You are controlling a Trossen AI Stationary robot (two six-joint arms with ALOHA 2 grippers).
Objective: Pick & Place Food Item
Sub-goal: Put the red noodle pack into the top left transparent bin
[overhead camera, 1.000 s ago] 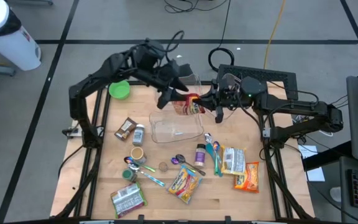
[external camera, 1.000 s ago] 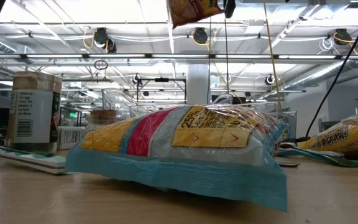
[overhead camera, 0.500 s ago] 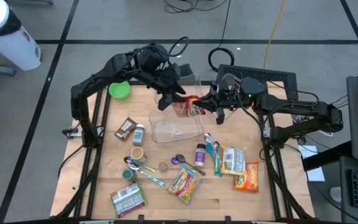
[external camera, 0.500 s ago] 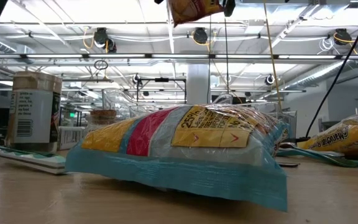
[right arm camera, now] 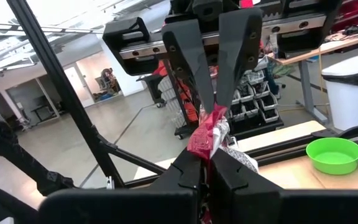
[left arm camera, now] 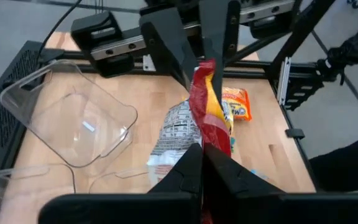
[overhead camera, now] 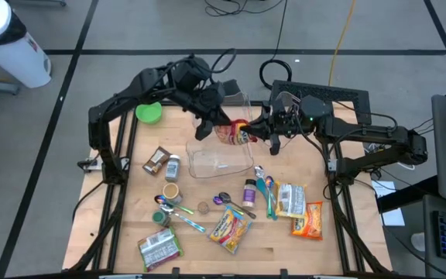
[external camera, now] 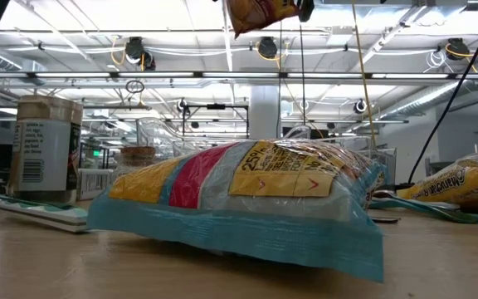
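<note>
A light wooden table (overhead camera: 130, 201) stands on a grey floor crossed by dark tape lines, framed by black rails, with a clear plastic container (overhead camera: 221, 160) near its middle. Just beyond the container's far edge, a red and yellow snack bag (overhead camera: 237, 132) hangs in the air between both arms. The left gripper (overhead camera: 217, 122) pinches one end of the bag and the right gripper (overhead camera: 260, 129) pinches the other, their fingertips facing each other across it. A second ago the left gripper's fingers stood spread beside the bag; now they are pressed onto it, while the right gripper has kept its grip. The container's floor is bare, and the boards on the green bowl (overhead camera: 149, 112) side of it hold a brown packet and a small jar. On the container's near side the table is crowded: packets, spoons, small jars and a striped bag (overhead camera: 230, 228), reaching close to the front edge.
</note>
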